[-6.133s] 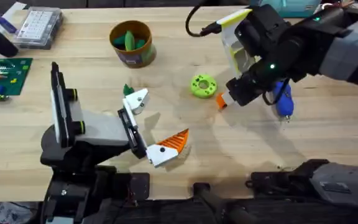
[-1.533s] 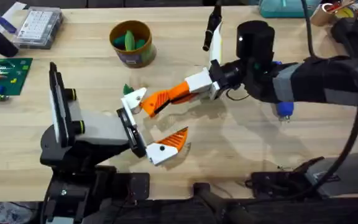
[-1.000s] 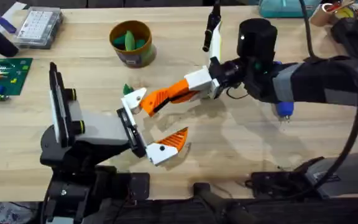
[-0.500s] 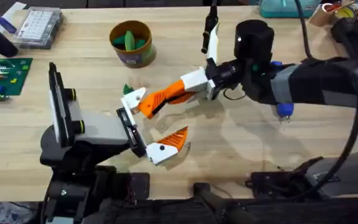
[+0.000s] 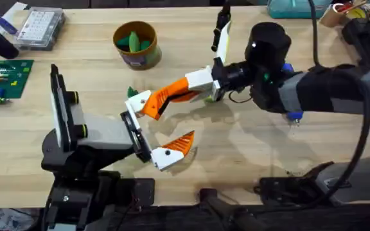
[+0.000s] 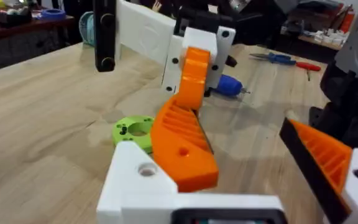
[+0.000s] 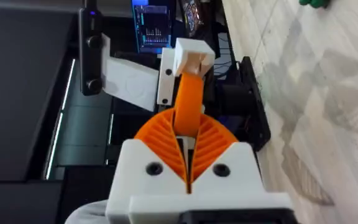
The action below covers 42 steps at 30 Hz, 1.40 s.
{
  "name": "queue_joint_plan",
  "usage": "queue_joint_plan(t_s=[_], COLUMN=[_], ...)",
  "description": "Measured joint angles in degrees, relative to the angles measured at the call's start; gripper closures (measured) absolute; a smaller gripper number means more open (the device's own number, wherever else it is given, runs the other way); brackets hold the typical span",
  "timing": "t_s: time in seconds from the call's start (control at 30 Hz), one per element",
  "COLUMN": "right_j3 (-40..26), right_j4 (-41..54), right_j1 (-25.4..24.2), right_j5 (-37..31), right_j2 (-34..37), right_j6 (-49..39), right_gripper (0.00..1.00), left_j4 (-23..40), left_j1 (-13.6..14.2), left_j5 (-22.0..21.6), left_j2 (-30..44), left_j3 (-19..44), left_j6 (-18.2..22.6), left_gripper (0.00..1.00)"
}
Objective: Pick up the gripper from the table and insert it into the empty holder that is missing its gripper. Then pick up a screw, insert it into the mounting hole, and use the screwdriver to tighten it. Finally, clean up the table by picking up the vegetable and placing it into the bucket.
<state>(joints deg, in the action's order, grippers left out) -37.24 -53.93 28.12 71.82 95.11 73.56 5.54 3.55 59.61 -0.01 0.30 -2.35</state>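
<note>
Right hand [image 5: 151,106] pinching gripper [image 7: 188,102], pressed against holder [image 5: 138,101] of left hand [image 5: 154,128], spread. Bucket [image 5: 135,45] beyond.

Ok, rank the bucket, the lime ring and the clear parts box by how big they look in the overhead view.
1. Clear parts box, the largest footprint.
2. Bucket, slightly smaller; they sit at similar depth, so the order is fairly safe.
3. Lime ring, unsure: the right arm covers most of it in the overhead view.
</note>
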Motion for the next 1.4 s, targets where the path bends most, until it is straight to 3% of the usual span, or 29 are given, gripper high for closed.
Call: queue_joint_plan(t_s=[0.2, 0.37, 0.8, 1.0, 1.4], right_j3=[5.2, 9.8, 10.7, 15.3, 18.9], right_j4=[-10.0, -12.9, -22.9, -29.8, -31.8], right_j1=[0.1, -0.1, 1.5, 1.8, 4.8], right_j5=[-3.2, -6.1, -10.7, -14.7, -25.0], right_j2=[0.1, 0.1, 0.2, 0.2, 0.2], right_j6=[5.9, 8.6, 12.9, 15.7, 17.5], right_gripper=[0.995, 0.995, 0.995, 0.995, 0.995], left_j4=[0.0, 0.0, 0.0, 0.0, 0.1], left_j1=[0.0, 0.0, 0.0, 0.0, 0.0], left_j5=[0.2, 0.4, 0.2, 0.4, 0.6], left_j2=[0.0, 0.0, 0.0, 0.0, 0.0], left_j3=[0.0, 0.0, 0.0, 0.0, 0.0], left_j6=[0.0, 0.0, 0.0, 0.2, -0.1], left_gripper=[0.008, 0.008, 0.008, 0.008, 0.008])
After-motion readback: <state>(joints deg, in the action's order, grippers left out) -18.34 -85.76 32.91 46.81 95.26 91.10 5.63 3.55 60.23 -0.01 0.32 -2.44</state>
